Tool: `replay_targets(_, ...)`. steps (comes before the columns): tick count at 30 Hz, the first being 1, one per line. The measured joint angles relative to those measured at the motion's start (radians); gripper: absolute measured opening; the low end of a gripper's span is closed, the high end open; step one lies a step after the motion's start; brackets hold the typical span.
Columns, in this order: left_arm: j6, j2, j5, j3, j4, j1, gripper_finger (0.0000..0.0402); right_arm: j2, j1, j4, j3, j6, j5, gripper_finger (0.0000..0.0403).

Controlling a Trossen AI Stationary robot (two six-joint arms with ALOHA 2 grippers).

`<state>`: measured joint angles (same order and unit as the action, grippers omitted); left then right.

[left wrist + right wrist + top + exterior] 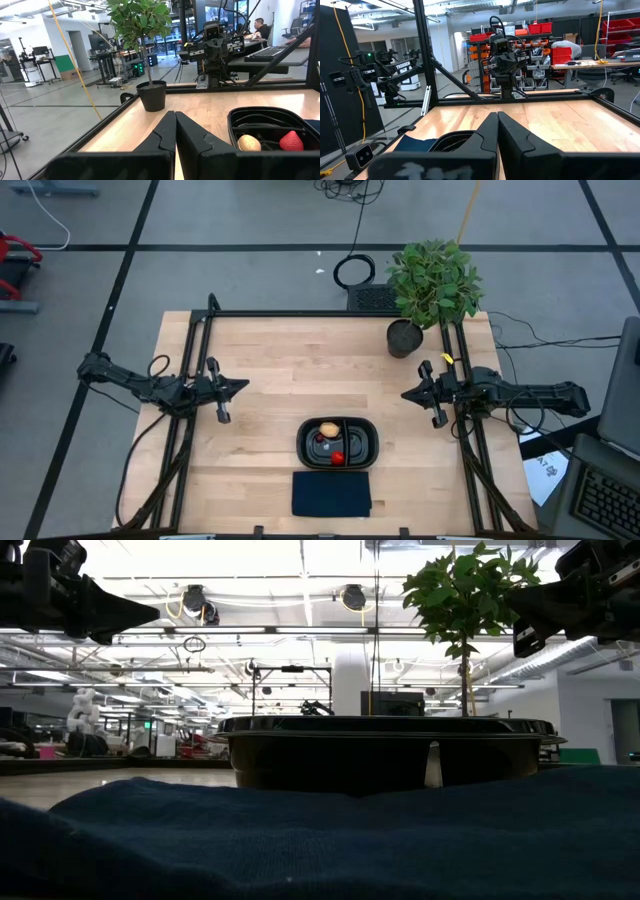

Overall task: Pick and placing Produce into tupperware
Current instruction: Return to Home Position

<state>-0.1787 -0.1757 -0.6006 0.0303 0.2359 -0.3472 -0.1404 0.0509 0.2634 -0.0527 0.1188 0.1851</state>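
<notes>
plant [430, 285] blocks far right corner

The black tupperware [361, 442] holds a tan ball [328, 429] and a bright red piece [338, 458]. The cloth [331, 493] is dark blue, the table [270, 360] pale striped wood, the plant [435, 280] green.

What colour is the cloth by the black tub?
The cloth is dark blue; the high view shows it best.

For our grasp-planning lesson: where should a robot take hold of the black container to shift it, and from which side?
Pinch the container rim at its short end toward the right arm, from straight above. It is shallow, and that compartment looks empty, so one finger fits inside; the fruit lies in the other.
</notes>
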Motion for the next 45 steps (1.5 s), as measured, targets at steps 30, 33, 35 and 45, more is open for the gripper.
replay_targets(30,0.0,0.0,0.0,0.0,0.0,0.0,0.0008,0.0,0.0,0.0,0.0,0.0,0.0,0.0)
replay_targets(33,0.0,0.0,0.0,0.0,0.0,0.0,0.0008,0.0,0.0,0.0,0.0,0.0,0.0,0.0)
replay_targets(35,0.0,0.0,0.0,0.0,0.0,0.0,0.0008,0.0,0.0,0.0,0.0,0.0,0.0,0.0)
replay_targets(45,0.0,0.0,0.0,0.0,0.0,0.0,0.0008,0.0,0.0,0.0,0.0,0.0,0.0,0.0)
